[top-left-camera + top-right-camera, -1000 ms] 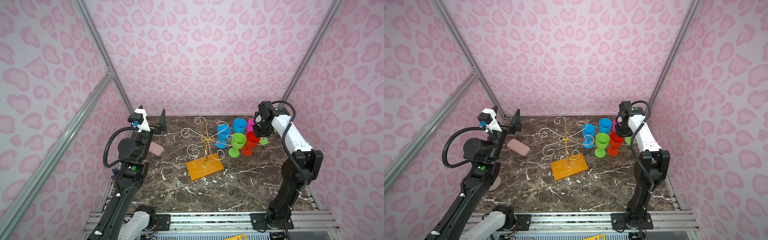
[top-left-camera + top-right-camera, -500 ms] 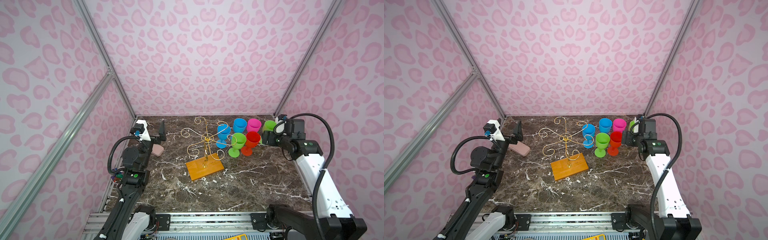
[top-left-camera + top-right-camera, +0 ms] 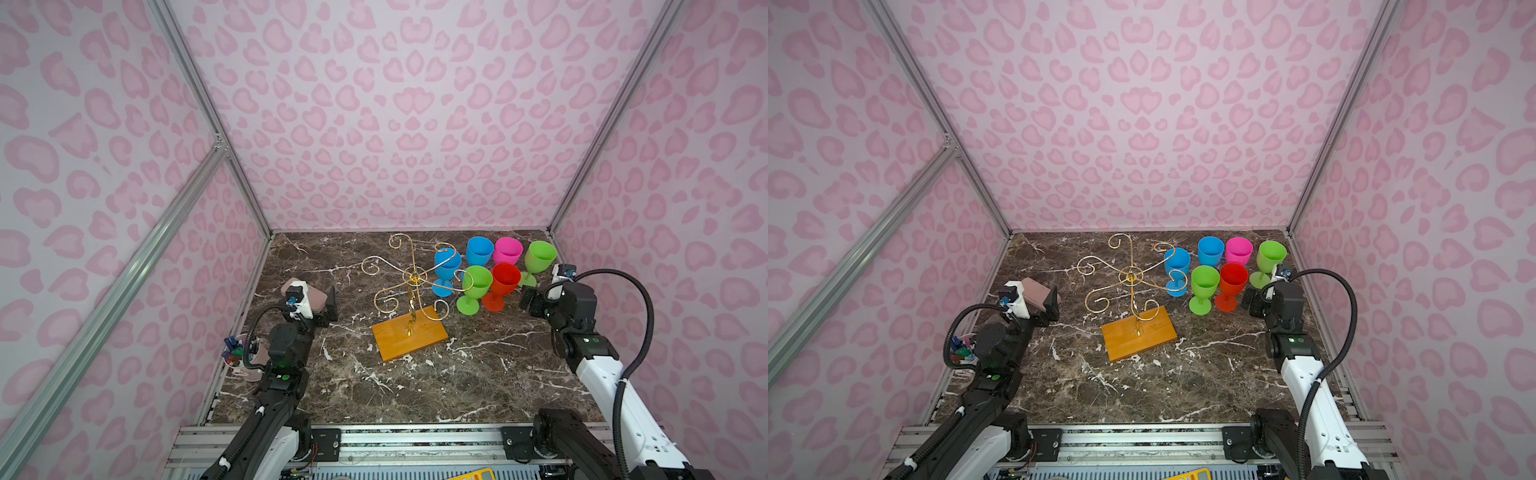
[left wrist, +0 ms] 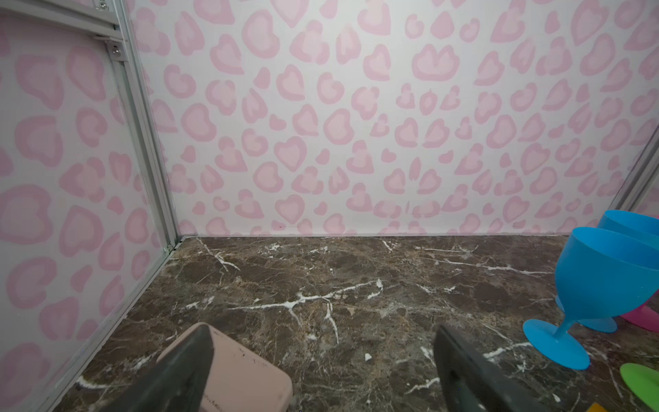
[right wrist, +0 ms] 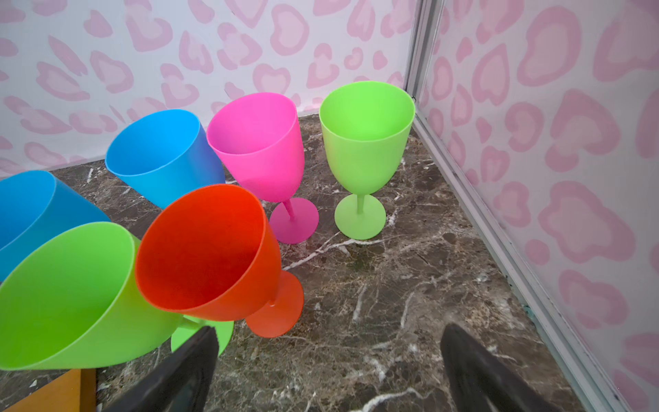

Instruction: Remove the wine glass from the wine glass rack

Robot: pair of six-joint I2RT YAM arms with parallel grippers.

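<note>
At the far left, on the tabletop (image 3: 415,390), stands a cup of pens (image 3: 245,357). The left gripper (image 4: 321,335) hovers low by the left wall with its jaws spread wide and nothing between them; a pink rounded block (image 4: 242,374) lies beneath one finger, though whether they touch is hard to tell. The wine glass rack (image 3: 409,337) stands mid-tabletop on its orange wooden base. To its right six plastic wine glasses stand upright on the tabletop: a near blue glass (image 3: 446,266) just beside a scroll arm, a front green glass (image 3: 476,282), a rear blue glass (image 3: 479,250), a red glass (image 3: 505,279), a pink glass (image 3: 508,250) and a far green glass (image 3: 539,257) by the right wall. The right gripper (image 5: 330,330) sits near that glass, jaws wide apart and empty.
</note>
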